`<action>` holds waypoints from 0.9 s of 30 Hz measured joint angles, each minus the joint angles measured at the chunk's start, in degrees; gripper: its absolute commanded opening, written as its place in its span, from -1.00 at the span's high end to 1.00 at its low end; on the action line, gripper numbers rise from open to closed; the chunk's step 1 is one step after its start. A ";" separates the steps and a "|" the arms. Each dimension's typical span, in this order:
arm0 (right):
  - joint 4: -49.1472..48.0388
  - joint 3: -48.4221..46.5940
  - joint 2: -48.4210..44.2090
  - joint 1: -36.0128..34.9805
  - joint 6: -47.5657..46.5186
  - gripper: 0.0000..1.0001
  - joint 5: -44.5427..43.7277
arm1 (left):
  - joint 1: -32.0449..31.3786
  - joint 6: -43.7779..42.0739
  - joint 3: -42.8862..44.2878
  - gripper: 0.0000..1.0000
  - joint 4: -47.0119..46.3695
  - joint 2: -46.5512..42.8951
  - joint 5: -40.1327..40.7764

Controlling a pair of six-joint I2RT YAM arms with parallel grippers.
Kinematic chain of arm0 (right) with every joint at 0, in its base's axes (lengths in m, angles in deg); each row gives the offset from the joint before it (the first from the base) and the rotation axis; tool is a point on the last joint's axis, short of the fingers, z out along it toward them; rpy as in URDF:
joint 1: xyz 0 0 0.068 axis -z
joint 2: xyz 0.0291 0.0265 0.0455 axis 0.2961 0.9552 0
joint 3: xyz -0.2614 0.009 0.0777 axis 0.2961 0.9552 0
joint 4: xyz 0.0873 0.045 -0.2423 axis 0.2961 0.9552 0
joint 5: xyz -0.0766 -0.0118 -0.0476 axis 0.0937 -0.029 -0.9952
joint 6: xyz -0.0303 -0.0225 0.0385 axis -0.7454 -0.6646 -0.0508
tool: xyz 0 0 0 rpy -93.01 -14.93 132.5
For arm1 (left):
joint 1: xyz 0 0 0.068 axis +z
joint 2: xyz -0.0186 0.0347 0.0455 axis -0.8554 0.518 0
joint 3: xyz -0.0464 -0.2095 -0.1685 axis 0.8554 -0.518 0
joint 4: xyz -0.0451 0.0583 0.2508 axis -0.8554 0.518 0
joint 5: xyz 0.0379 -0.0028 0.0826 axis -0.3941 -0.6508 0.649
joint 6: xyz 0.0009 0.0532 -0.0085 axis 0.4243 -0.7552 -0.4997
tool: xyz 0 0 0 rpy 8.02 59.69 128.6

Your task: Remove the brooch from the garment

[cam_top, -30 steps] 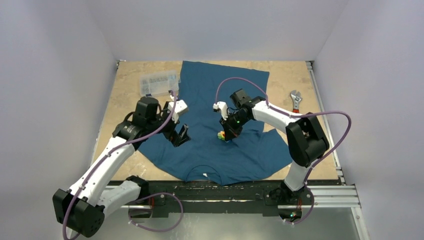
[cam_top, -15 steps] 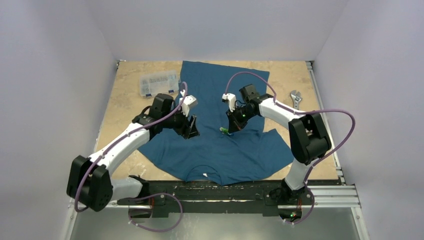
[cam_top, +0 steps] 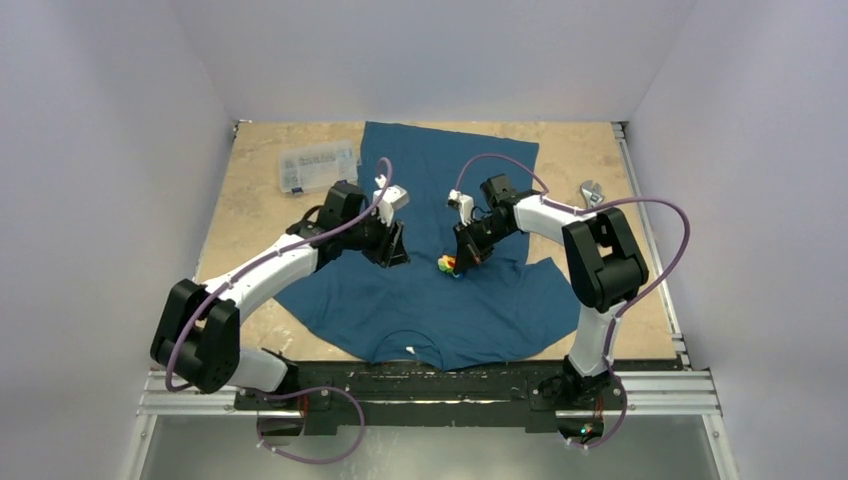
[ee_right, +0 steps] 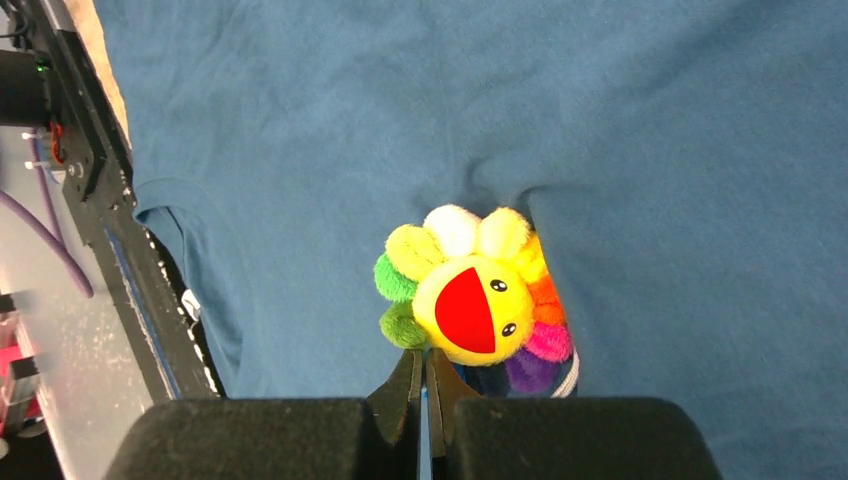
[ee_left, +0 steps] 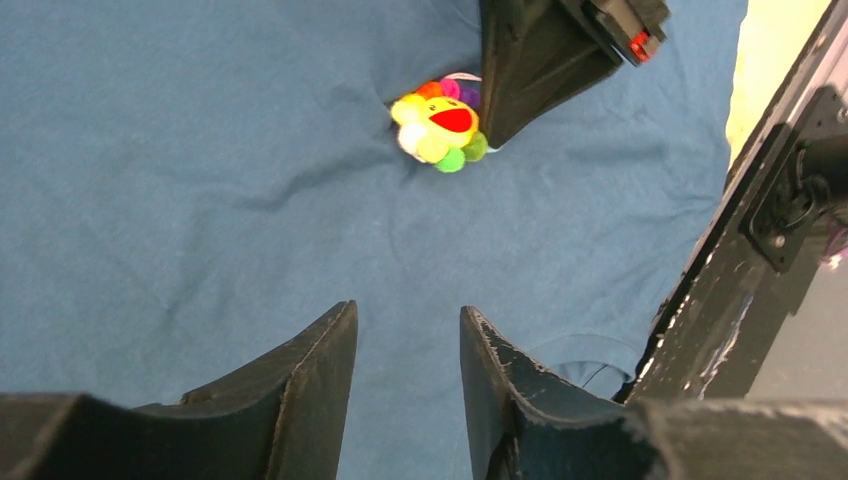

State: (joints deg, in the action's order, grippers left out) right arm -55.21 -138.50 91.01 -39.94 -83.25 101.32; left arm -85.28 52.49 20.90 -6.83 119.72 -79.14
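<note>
The garment (cam_top: pixel 450 160) is a dark teal T-shirt spread flat over the table, neckline toward the arms. The brooch (cam_top: pixel 447 265), a plush rainbow flower with a yellow face, sits on its chest (ee_right: pixel 470 300). My right gripper (ee_right: pixel 425 355) is shut, its tips pinched at the brooch's lower edge, and the cloth (ee_right: pixel 650 120) puckers around it. My left gripper (ee_left: pixel 405 310) hovers over bare shirt (ee_left: pixel 200 150) just left of the brooch (ee_left: pixel 438 118), jaws partly apart with nothing between them. Its view also shows the right gripper (ee_left: pixel 540 50) touching the flower.
A clear plastic box (cam_top: pixel 318 165) lies at the back left beside the shirt. A red-handled wrench (cam_top: pixel 592 198) lies at the right near the table edge. The black frame rail (cam_top: pixel 430 385) runs along the front, just below the shirt's collar.
The left arm has swung right and forward toward the brooch, and its jaws have narrowed. The right gripper stayed shut, shifting slightly with the brooch.
</note>
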 measured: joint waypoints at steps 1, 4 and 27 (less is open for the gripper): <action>0.31 -0.35 0.50 0.02 0.17 1.00 0.70 | -0.87 -0.81 0.02 0.00 -0.07 0.15 0.50; 1.31 -1.68 1.64 0.02 0.35 1.00 1.99 | -4.55 -5.09 0.09 -0.11 -0.94 0.20 1.55; 13.81 -14.88 10.34 4.44 -3.13 1.00 6.47 | -12.24 -21.53 -1.25 -0.13 -14.32 5.14 5.64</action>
State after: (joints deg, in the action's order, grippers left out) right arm -41.39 -153.38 101.35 -35.51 -86.38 107.79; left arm -97.52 30.96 19.66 -21.15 124.86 -73.50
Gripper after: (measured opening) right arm 0.008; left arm 0.581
